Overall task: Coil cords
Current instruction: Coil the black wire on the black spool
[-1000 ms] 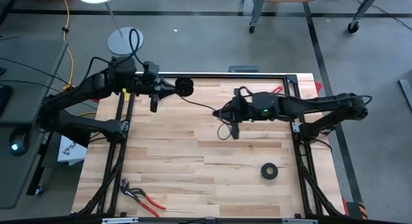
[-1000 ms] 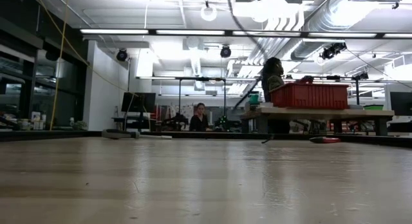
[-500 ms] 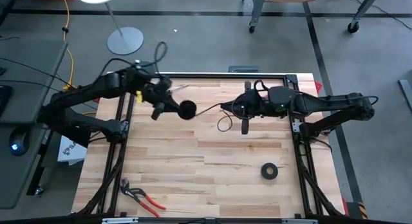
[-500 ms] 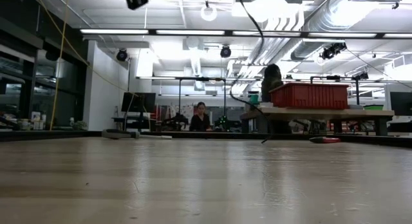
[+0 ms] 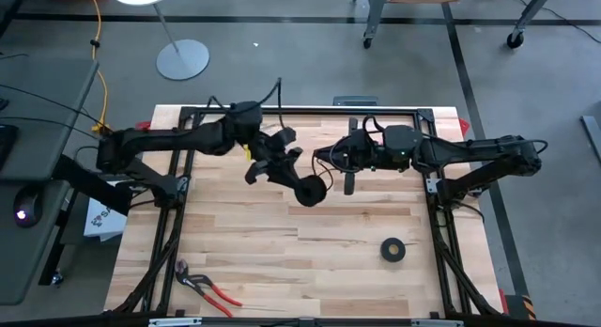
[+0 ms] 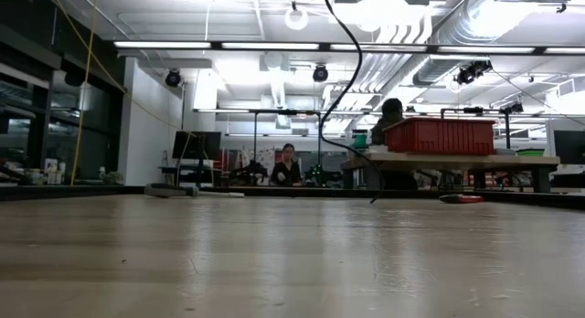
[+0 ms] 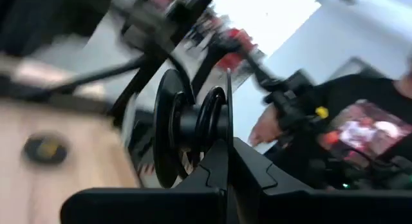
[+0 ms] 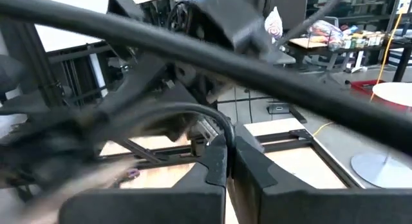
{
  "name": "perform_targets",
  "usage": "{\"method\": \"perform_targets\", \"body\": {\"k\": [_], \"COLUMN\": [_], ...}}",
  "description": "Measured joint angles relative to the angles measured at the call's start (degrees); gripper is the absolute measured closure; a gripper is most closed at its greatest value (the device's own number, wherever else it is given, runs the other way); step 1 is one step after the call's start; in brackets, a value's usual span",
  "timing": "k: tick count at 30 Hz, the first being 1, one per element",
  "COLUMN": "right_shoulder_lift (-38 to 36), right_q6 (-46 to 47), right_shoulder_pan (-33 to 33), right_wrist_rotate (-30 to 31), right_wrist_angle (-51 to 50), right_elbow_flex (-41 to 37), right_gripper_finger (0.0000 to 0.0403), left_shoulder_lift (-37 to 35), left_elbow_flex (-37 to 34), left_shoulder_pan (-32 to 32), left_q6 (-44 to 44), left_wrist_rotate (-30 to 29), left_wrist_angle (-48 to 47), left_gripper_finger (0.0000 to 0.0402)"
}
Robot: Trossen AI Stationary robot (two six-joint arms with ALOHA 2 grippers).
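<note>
the cord (image 5: 324, 161) shows near the centre of the high view as a thin black loop running from the right gripper (image 5: 346, 167) toward a black spool (image 5: 311, 190) held by the left gripper (image 5: 299, 181), just left of centre. in the left wrist view the left fingers (image 7: 222, 169) are closed tight on the spool's flange (image 7: 193, 121). in the right wrist view the right fingers (image 8: 219, 163) are nearly together, pinching the cord (image 8: 193, 114). a black tape roll (image 5: 393, 250) lies at lower right of the table (image 5: 282, 271), red pliers (image 5: 207, 288) at lower left.
</note>
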Motion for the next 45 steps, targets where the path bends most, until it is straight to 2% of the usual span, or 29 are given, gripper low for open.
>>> {"method": "perform_targets", "body": {"k": [6, 14, 28, 40, 45], "right_shoulder_lift": [0.91, 2.04, 2.09, 1.23, 1.05], "right_q6": [2.01, 3.78, 5.92, 5.9, 5.96], "right_shoulder_pan": [0.04, 0.02, 1.34, 2.08, 2.04], "right_wrist_rotate": [-2.63, -4.86, -6.11, -6.54, -7.05], "right_wrist_angle": [1.29, 5.06, 5.68, 4.61, 4.15], "right_elbow_flex": [0.02, 0.02, 0.02, 0.0, 0.0], "right_gripper_finger": [0.0403, 0.0403, 0.0403, 0.0403, 0.0403], "left_shoulder_lift": [2.28, 2.34, 1.68, 1.1, -1.13], "left_elbow_flex": [0.01, 0.01, 0.01, 0.01, 0.03], "left_shoulder_pan": [0.65, 3.57, 10.1, 13.53, 14.36], "left_q6": [-6.45, -4.71, 3.11, 7.52, 11.92], "left_wrist_rotate": [-1.77, -9.3, -11.12, -4.89, -4.21], "left_wrist_angle": [21.53, 31.78, 29.1, 15.65, 7.53], "left_gripper_finger": [0.0402, 0.0402, 0.0402, 0.0402, 0.0402]}}
